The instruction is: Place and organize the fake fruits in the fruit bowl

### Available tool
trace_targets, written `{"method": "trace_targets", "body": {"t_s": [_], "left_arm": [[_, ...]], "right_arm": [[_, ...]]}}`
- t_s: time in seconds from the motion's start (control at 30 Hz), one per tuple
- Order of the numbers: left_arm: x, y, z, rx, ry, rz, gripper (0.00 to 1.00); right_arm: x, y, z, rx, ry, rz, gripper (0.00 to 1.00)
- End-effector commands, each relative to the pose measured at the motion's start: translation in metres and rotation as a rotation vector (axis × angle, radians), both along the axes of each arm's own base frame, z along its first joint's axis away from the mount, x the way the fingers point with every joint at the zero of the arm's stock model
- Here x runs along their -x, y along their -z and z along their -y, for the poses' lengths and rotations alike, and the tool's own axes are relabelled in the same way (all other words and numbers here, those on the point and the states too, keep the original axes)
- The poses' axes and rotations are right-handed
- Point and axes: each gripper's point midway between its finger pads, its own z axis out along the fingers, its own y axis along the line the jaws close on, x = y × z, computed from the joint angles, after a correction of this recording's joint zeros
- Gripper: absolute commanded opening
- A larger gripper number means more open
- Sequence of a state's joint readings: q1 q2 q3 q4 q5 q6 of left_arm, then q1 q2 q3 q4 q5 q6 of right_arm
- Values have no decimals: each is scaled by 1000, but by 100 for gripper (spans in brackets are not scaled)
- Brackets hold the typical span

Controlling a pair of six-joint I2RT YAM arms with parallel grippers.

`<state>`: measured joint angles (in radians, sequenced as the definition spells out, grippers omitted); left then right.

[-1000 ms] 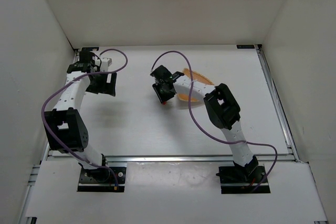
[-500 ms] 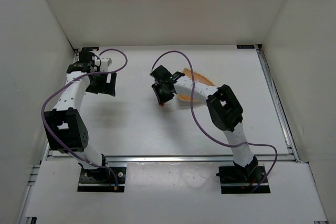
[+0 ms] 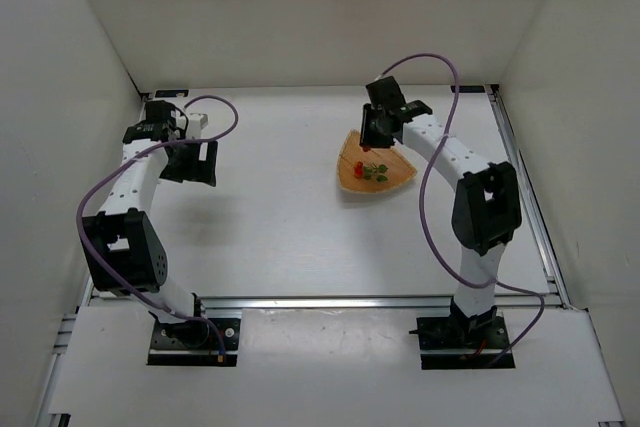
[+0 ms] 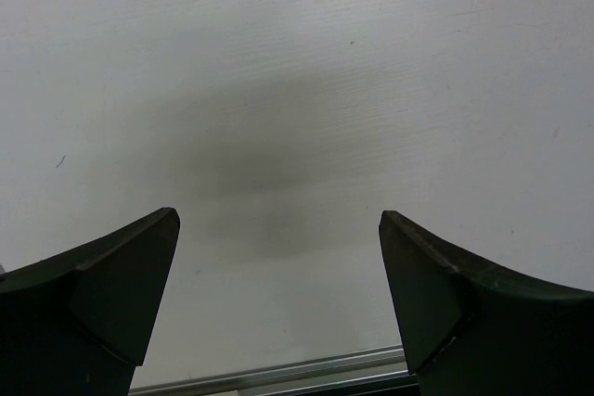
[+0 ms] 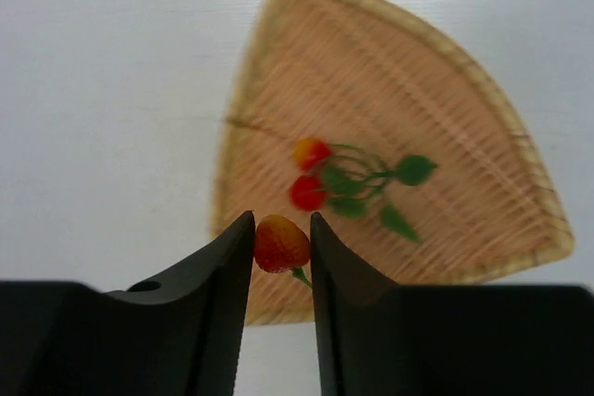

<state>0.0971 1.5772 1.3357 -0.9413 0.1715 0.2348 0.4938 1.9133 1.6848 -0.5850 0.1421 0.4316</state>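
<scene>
The fruit bowl [image 3: 392, 179] is a tan woven rounded triangle lying right of the table's centre, and the right wrist view shows it from above [image 5: 445, 99]. Inside it lies a cluster of red and orange fake fruits [image 3: 360, 166] [image 5: 310, 173] with green leaves and thin stems. My right gripper [image 3: 377, 131] [image 5: 281, 227] hangs over the bowl's far edge, shut on one small red-orange fruit [image 5: 280, 242] whose green stem points down. My left gripper [image 3: 191, 163] [image 4: 278, 222] stands open over bare table at the far left, with nothing between its fingers.
White walls enclose the table on the left, back and right. A metal rail [image 3: 370, 300] runs along the near edge, and another rail [image 3: 522, 167] runs down the right side. Purple cables loop over both arms.
My right arm has swung from the left of the bowl to above its far edge, and its jaws have shut on the small fruit. The left arm has hardly moved.
</scene>
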Motion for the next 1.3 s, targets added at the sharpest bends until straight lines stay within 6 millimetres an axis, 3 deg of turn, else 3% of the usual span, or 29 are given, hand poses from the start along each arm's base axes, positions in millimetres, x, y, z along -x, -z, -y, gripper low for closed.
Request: {"method": "trace_targets", "body": {"t_s": [0.0, 0.1, 0.17, 0.23, 0.33, 0.4, 0.43, 0.47, 0.5, 0.53, 0.6, 0.63, 0.67, 0.73, 0.8, 0.9, 1.0, 1.07, 1.27], "left_arm": [[-9, -31, -4, -17, -13, 104, 100], [-11, -35, -11, -35, -20, 116, 100], [-10, -39, -14, -37, -30, 128, 100], [-6, -38, -18, -37, -42, 123, 100], [2, -32, -25, -30, -68, 116, 100], [6, -37, -31, -31, -96, 142, 100], [11, -34, -36, -17, -122, 134, 100], [12, -34, -40, -19, -134, 141, 100], [13, -35, -42, -11, -140, 152, 100], [19, -32, -46, 2, -168, 147, 100], [23, -30, -51, 6, -200, 151, 100], [23, -32, -54, 3, -210, 166, 100], [25, -27, -60, 7, -236, 161, 100], [28, -27, -61, -3, -253, 159, 100], [29, -27, -63, -13, -257, 168, 100], [26, -33, -62, 2, -290, 198, 100], [20, -55, -46, 113, -316, 210, 100], [17, -58, -33, 180, -266, 204, 100], [21, -74, -23, 213, -229, 327, 100]], "right_arm": [[6, 43, 25, 78, 77, -127, 40], [-1, 36, 34, 83, 90, -126, 72], [-2, 27, 41, 88, 97, -110, 89], [3, 19, 45, 96, 94, -95, 99], [13, -21, 66, 58, 128, -23, 99], [30, -17, 83, 45, 143, -51, 99], [36, -31, 100, 2, 168, -37, 99], [42, -30, 112, -12, 186, -47, 99], [57, -12, 125, -13, 206, -101, 99], [61, -18, 153, -44, 269, -96, 99], [76, -7, 177, -96, 329, -140, 99], [79, -12, 202, -136, 393, -113, 99], [96, 9, 214, -147, 429, -161, 99], [105, 11, 244, -197, 516, -131, 99], [121, 28, 252, -217, 541, -160, 99], [132, 38, 264, -207, 580, -178, 99], [132, 37, 269, -183, 597, -167, 99], [133, 37, 272, -168, 608, -165, 99], [131, 29, 276, -155, 617, -134, 99]]}}
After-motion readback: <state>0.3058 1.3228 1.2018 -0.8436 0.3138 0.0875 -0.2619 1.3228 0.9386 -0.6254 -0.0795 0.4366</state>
